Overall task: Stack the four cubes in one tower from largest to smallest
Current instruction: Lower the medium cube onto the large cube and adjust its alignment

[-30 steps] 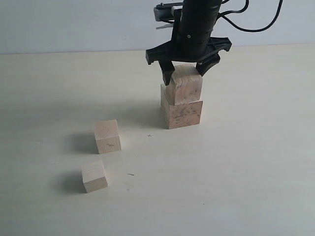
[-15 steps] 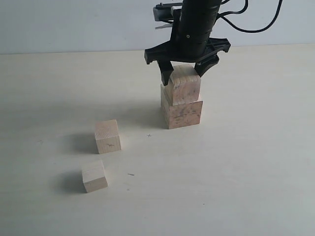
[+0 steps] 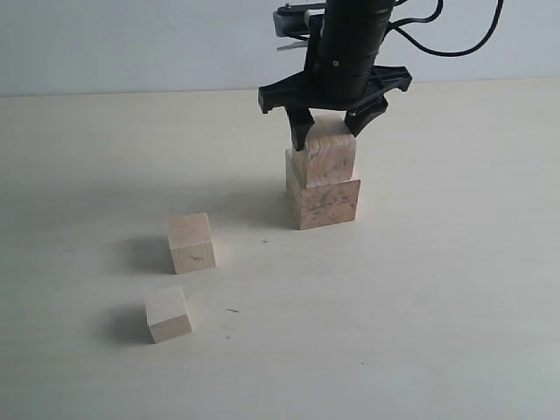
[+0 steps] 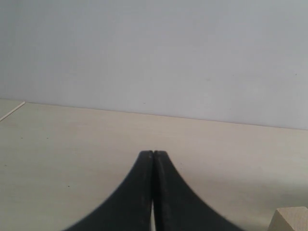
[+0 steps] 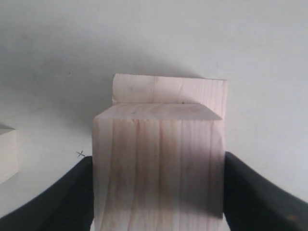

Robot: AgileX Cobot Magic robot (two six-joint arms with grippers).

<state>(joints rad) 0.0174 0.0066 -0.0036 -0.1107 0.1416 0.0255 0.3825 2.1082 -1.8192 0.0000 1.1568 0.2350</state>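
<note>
The largest cube (image 3: 325,201), with mottled grain, stands on the table right of the middle. On top of it rests the second cube (image 3: 325,156), and my right gripper (image 3: 331,129) comes down from above, shut on its two sides. The right wrist view shows this striped cube (image 5: 159,163) filling the gap of the right gripper (image 5: 158,192), with the largest cube (image 5: 168,89) showing past it. Two paler small cubes lie apart to the left, one (image 3: 192,242) farther back and one (image 3: 167,312) nearer the front. My left gripper (image 4: 153,154) is shut and empty, out of the exterior view.
A pale wood corner (image 4: 288,219) shows at the edge of the left wrist view; which cube it is I cannot tell. A small cube's edge (image 5: 7,154) shows in the right wrist view. A black cable (image 3: 455,44) trails behind the right arm.
The second cube has shifted slightly left on the largest cube, still held by the right gripper. The two small cubes have not moved.
</note>
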